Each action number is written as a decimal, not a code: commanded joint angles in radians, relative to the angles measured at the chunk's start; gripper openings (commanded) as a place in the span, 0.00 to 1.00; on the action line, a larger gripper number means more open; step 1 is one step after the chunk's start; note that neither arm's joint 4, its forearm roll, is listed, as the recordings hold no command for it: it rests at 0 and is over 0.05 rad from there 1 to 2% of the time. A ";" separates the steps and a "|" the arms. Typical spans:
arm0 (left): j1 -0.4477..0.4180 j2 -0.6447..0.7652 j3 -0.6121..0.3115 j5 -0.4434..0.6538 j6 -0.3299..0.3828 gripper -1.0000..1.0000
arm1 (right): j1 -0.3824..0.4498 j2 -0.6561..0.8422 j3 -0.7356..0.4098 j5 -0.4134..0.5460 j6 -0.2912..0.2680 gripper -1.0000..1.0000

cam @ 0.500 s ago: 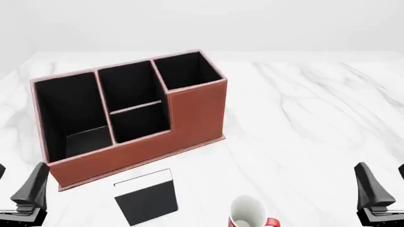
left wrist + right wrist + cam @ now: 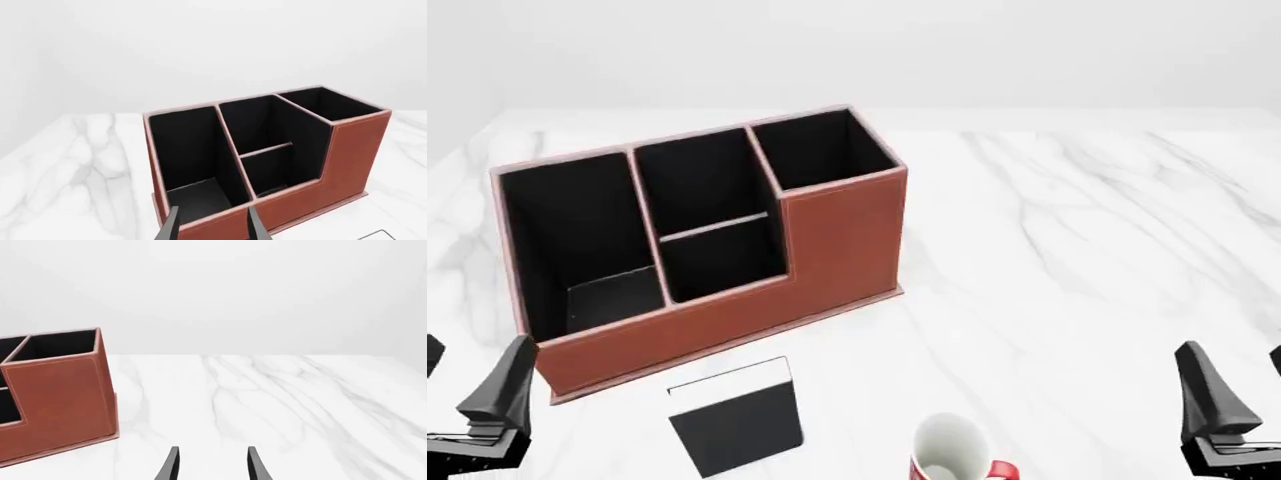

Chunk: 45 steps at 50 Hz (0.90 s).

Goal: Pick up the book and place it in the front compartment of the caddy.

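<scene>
Underneath, a white marble-veined table (image 2: 1068, 250) meets a plain pale wall, both arms' jaws spread and empty.

I am holding my left gripper (image 2: 461, 415) low over the table's near left corner, fingers (image 2: 172, 226) pointing forward and spread apart with nothing between them. I am keeping my right gripper (image 2: 1241, 405) low over the near right corner, its fingers (image 2: 253, 466) likewise parted and empty. Neither one is touching anything.
</scene>
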 commanded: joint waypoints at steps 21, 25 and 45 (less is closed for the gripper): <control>-0.208 0.294 -0.323 0.151 0.100 1.00 | 0.000 0.008 0.001 -0.009 0.001 1.00; -0.199 0.340 -0.373 0.198 0.120 1.00 | 0.000 0.007 0.001 -0.008 0.001 1.00; -0.384 0.636 -0.668 0.497 0.200 1.00 | 0.000 -0.001 0.000 0.000 0.000 1.00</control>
